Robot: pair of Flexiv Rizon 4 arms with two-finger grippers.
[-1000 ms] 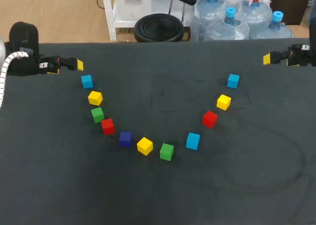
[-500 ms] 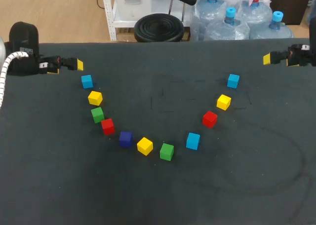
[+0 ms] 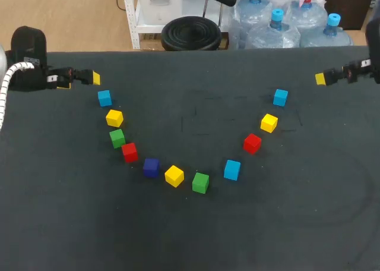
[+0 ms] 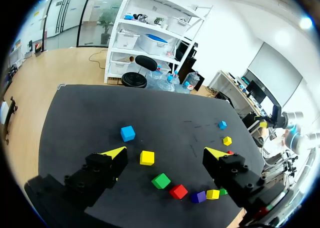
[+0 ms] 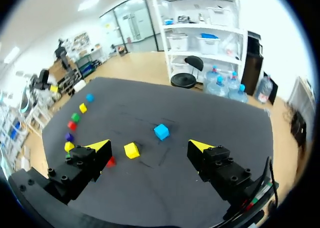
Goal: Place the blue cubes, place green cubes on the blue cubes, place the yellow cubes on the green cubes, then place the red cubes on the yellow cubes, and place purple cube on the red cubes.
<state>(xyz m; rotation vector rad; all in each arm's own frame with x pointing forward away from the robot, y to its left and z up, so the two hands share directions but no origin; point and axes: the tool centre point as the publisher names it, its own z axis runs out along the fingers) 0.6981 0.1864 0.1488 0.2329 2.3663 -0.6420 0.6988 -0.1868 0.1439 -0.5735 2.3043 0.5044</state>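
Blue cubes: three, single, unstacked on the surface (image 3: 190, 235). Located from the purple cube (image 3: 151, 167):
- Near blue cube (image 3: 231, 169): to its right, beyond a yellow cube (image 3: 174, 176) and a green cube (image 3: 200, 182).
- Left blue cube (image 3: 104, 97): back-left, just beside the left fingers (image 3: 96, 78), which are held apart and empty.
- Right blue cube (image 3: 280, 96): far back-right, near the right fingers (image 3: 320, 78), likewise apart.

Each outer cube is judged best taken by its own side's arm.

Head view: your left arm (image 3: 27, 66) is cut off by the edge between 9 and 10 o'clock, and your right arm (image 3: 363, 68) between 2 and 3 o'clock. Left wrist view: one green cube (image 4: 222, 191) sits half hidden behind the left fingers (image 4: 235, 175). Right wrist view: a red cube (image 5: 111, 161) is partly hidden behind the right fingers (image 5: 82, 164), and the farthest cubes are too small for detail.
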